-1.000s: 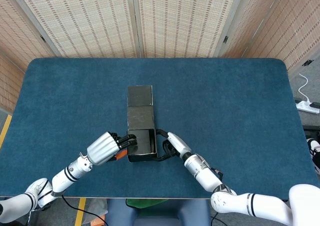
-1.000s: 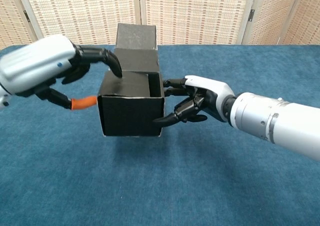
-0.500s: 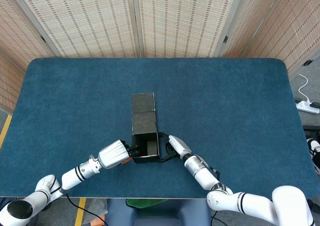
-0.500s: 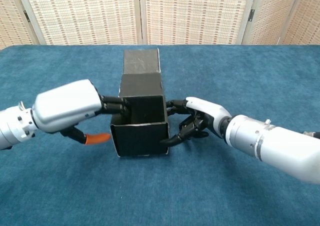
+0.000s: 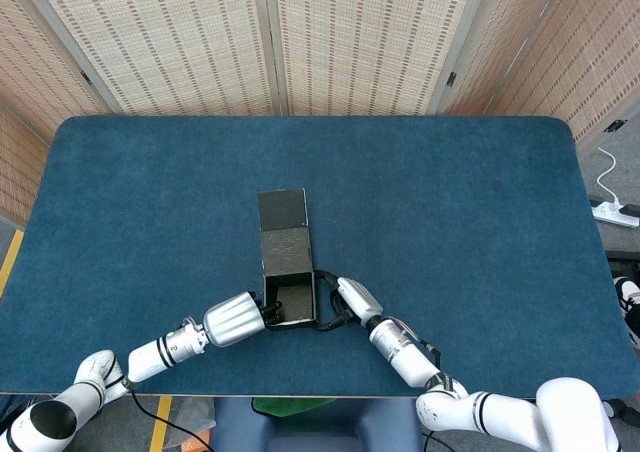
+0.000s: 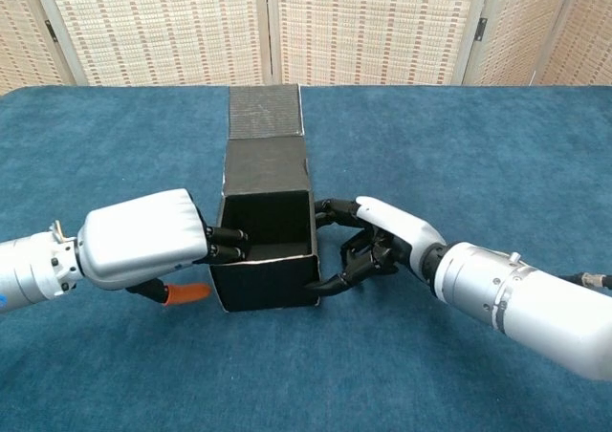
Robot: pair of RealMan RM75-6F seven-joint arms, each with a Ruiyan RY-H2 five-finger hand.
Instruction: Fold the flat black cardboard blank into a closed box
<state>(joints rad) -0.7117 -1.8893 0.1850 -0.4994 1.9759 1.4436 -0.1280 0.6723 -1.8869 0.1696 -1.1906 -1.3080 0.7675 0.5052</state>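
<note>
1. The table [image 5: 450, 222] has a dark blue, fuzzy cloth on top. It fills most of both views.
2. Behind the table stand tan woven screens [image 5: 340, 42] with pale frames.
3. On the floor at the far right lies a white power strip [image 5: 612, 210] with a white cord.
4. The black box [image 6: 266, 250] sits near the front edge of the table, about in the middle. Its top is open and you can see inside. A long flap [image 6: 265, 113] sticks out behind it.
5. The left hand [image 6: 143, 239] is at the box's left side. Its dark fingers [image 6: 228, 246] reach over the left wall and into the box. They sit close together. An orange tip [image 6: 184, 292] pokes out below the hand.
6. The right hand [image 6: 382, 241] is at the box's right side. Its fingers [image 6: 330, 282] are spread and curled, and they press on the right wall.
</note>
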